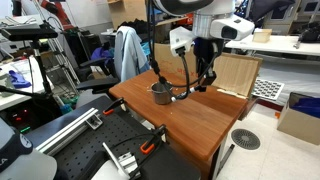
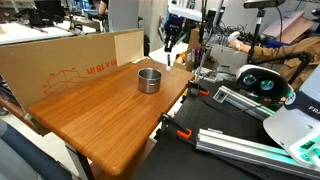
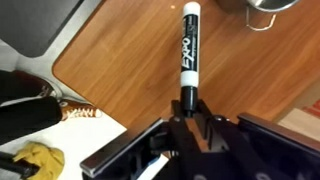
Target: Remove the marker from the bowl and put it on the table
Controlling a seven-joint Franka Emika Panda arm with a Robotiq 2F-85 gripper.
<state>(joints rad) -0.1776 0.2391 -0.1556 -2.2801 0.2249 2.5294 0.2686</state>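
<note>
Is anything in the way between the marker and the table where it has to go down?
No, nothing I can see. The gripper holds the marker by one end over bare wood of the table. The bowl sits off to the side, not under it.

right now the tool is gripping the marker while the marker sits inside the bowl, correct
Not quite. The tool is gripping the marker, but the marker is outside the bowl. It is over the wooden table, with the bowl off to one side. The wrist view shows it.
</note>
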